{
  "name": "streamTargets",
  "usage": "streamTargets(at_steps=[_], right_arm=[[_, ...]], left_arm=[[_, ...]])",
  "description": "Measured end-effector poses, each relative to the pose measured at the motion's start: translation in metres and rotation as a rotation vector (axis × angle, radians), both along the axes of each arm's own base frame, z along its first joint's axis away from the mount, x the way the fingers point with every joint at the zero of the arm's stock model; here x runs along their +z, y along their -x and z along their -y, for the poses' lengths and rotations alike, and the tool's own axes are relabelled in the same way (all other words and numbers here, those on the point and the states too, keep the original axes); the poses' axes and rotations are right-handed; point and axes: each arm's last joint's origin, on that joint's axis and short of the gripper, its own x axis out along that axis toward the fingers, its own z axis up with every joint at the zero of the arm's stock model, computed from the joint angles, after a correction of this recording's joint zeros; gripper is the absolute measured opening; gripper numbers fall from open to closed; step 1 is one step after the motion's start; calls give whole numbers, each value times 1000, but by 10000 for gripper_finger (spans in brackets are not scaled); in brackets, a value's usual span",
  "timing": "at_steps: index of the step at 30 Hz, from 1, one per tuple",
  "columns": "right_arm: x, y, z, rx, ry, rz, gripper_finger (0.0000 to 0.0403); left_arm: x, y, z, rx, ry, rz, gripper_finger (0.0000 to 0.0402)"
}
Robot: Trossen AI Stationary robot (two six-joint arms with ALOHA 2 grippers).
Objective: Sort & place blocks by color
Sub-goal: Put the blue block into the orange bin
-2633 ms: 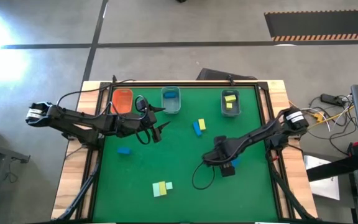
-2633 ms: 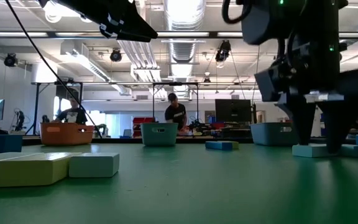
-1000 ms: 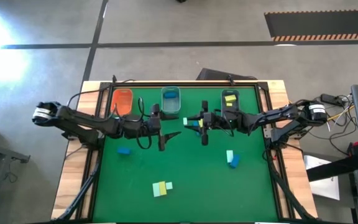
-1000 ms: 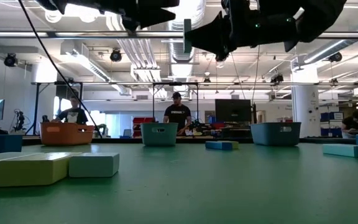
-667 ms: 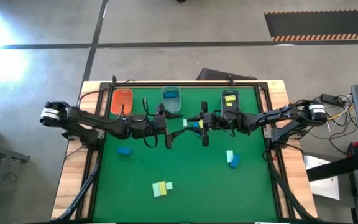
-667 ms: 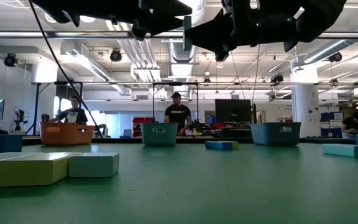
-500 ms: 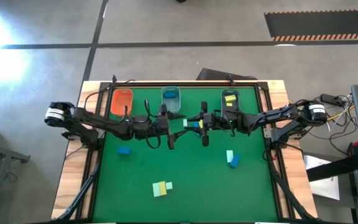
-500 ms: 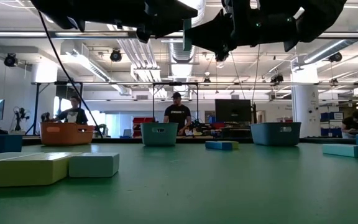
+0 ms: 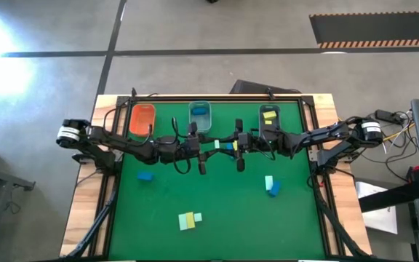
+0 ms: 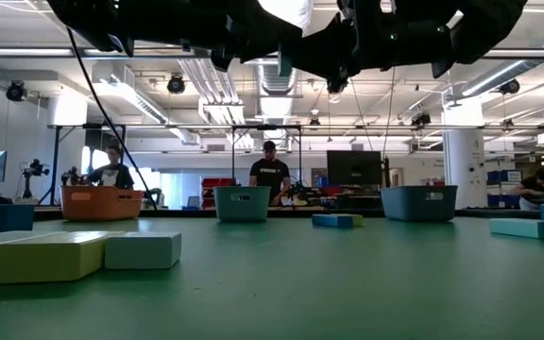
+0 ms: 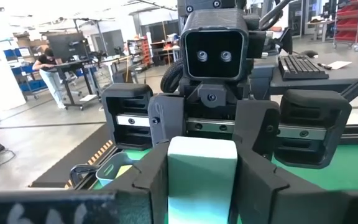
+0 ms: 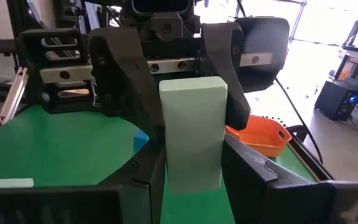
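Note:
A pale mint block [image 12: 192, 134] is held upright in the air over the middle of the table, between my two grippers, which face each other. It also shows in the left wrist view [image 11: 202, 174] and the high view [image 9: 217, 145]. My right gripper [image 9: 225, 144] is shut on it. My left gripper [image 9: 206, 145] has just shut on it too, with a finger [image 12: 132, 93] on either side of the block. Other blocks lie on the mat: a blue one [image 9: 145, 175], a mint and yellow group [image 9: 188, 220], and a mint and blue pair [image 9: 270, 185]. My right gripper pinches the mint block's two narrow sides [image 12: 166, 168] between its two fingers, at the block's lower part. The fingers come level from the table's right. The block stands upright, lifted well clear of the mat, its broad face toward the camera.
Three bins stand along the far edge: an orange one [image 9: 142, 118], a clear one with blue inside [image 9: 200, 116] and a grey one with yellow inside [image 9: 270, 120]. A blue and yellow block [image 9: 231, 148] lies under the grippers. People stand in the room behind.
My left gripper has gone toward the table's right edge, up to my right gripper, and its fingers now stand on either side of the mint block.

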Motion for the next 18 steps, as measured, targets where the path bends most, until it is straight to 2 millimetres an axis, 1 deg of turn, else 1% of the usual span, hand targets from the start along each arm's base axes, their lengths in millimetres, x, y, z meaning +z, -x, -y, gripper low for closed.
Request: streamTargets(at_steps=[4, 5, 6, 9, 11, 13, 15, 18], right_arm=[[0, 0, 0, -5, 0, 3, 112], [0, 0, 0, -5, 1, 3, 119], [0, 0, 0, -6, 1, 3, 133], [2, 1, 1, -29, 8, 5, 194], [4, 2, 2, -66, 11, 10, 228], [8, 6, 3, -117, 18, -2, 252], [13, 11, 5, -197, 33, -25, 267], [20, 21, 7, -307, 42, -58, 275]], left_arm=[[1, 0, 0, -1, 1, 3, 118], [1, 0, 0, -2, 2, 4, 118], [1, 0, 0, -1, 2, 4, 118], [2, 2, -1, 19, -1, -3, 118], [4, 5, -2, 70, -10, -26, 118], [8, 11, -5, 139, -14, -57, 118], [12, 19, -11, 218, -19, -116, 118], [16, 37, -24, 396, 2, -218, 118]])
